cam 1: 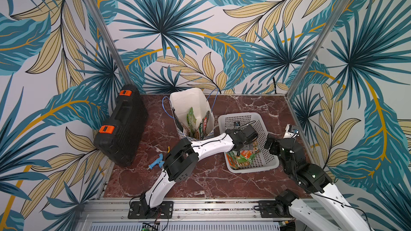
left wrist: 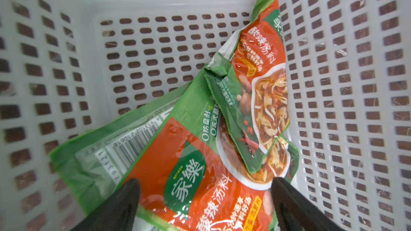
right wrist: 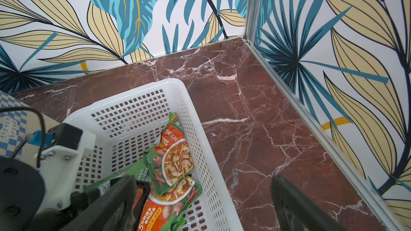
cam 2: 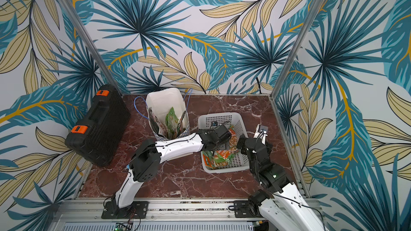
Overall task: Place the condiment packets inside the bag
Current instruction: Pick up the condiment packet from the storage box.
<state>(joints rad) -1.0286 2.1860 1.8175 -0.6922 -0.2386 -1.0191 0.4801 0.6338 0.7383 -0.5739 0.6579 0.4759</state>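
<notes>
The cream-white bag (cam 1: 189,98) (cam 2: 165,98) stands upright at the back of the table. Green-orange condiment packets (cam 1: 192,121) (cam 2: 172,121) and a dark one (cam 1: 203,125) stick up inside it. More green-orange packets (cam 1: 242,158) (cam 2: 220,157) lie in the white basket. In the left wrist view one packet (left wrist: 262,85) lies across another (left wrist: 189,174), beside a face-down one with a barcode (left wrist: 106,152). My left gripper (left wrist: 205,182) (cam 1: 239,150) hangs open inside the basket, fingers astride the lower packet, gripping nothing. My right gripper (right wrist: 202,181) (cam 1: 270,145) is open over the basket's right rim, empty.
The white perforated basket (cam 1: 238,116) (right wrist: 200,130) sits right of the bag on the marble table (cam 1: 211,178). A black tool case with orange latches (cam 1: 122,127) leans at the left wall. A small blue part (cam 1: 155,162) lies near the left arm's elbow.
</notes>
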